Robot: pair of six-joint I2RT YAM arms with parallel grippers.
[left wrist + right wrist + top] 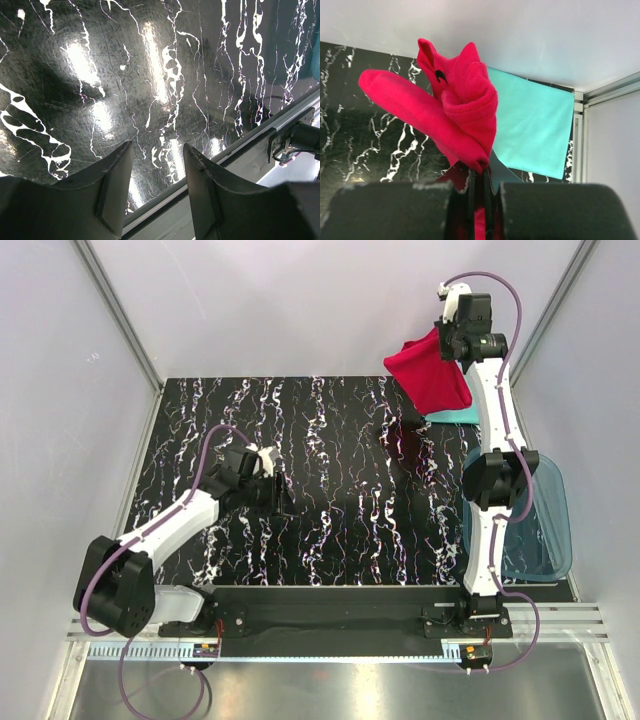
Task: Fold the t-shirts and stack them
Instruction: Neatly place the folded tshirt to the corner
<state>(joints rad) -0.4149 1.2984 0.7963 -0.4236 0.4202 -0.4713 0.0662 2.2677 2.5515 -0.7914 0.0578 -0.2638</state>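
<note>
So the right gripper was up high at the far right corner, jaws clenched on the red shirt. The shirt hung off them in a bunched lump, clear of the desk. In the wrist view you could see the cloth pinched right in the gripper, with the rest of the red shirt flopping over in rolls. It didn't look neatly folded to me.

The turquoise shirt lay flat in that same far right corner, a tidy rectangle from the wrist view, partly under the hanging red one. I'd say that one was already folded.

The left gripper hovered low over the middle-left of the desk, jaws released with nothing between them.

My read: this was the red shirt's turn, lifted but not yet spread. The next move probably calls for laying it flat on bare desk, likely with the left arm helping, then folding it and stacking it on the turquoise one. The blue tub sat on the desk at the front right, not involved.
</note>
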